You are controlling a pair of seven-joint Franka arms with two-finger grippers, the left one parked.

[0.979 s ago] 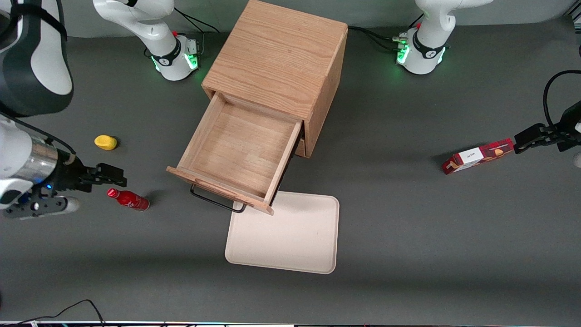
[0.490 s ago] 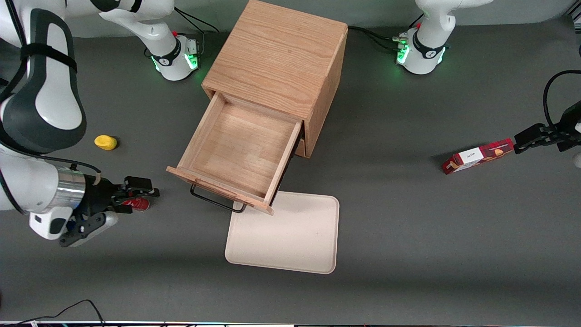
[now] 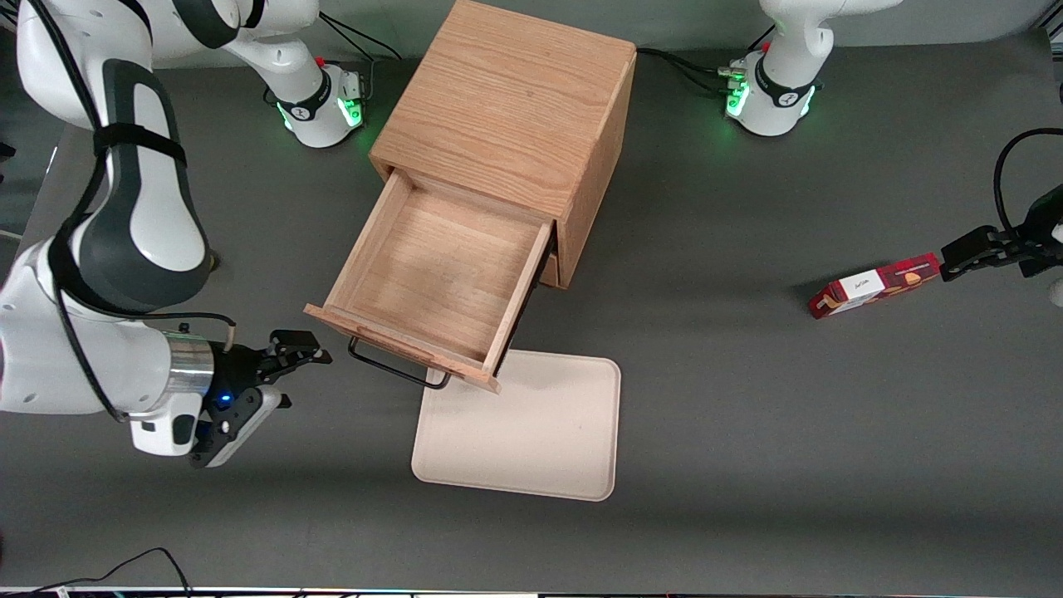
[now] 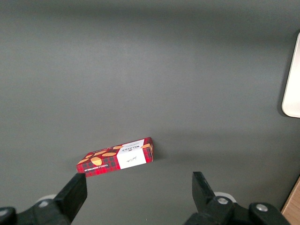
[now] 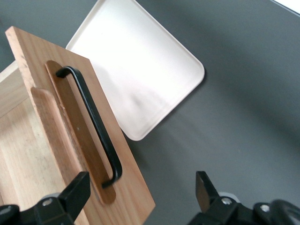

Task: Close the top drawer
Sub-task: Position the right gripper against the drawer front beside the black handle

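The top drawer [image 3: 436, 274] of the light oak cabinet [image 3: 511, 108] stands pulled far out and is empty inside. Its flat front [image 5: 89, 140] carries a thin black wire handle [image 3: 397, 368], which also shows in the right wrist view [image 5: 96, 124]. My gripper [image 3: 303, 347] is open and empty, high over the table, close beside the handle end of the drawer front and a little nearer the front camera. The front's corner lies just beyond my spread fingers [image 5: 77, 193], untouched. The bottom drawer is hidden under the open one.
A cream tray [image 3: 519, 428] lies flat on the table just in front of the open drawer, also in the wrist view [image 5: 136, 65]. A red snack box [image 3: 874, 285] lies toward the parked arm's end. My arm covers the table at the working arm's end.
My gripper has moved toward the drawer front, from near the red bottle to just beside the handle. My arm now hides the red bottle and the yellow object. The drawer has not moved.
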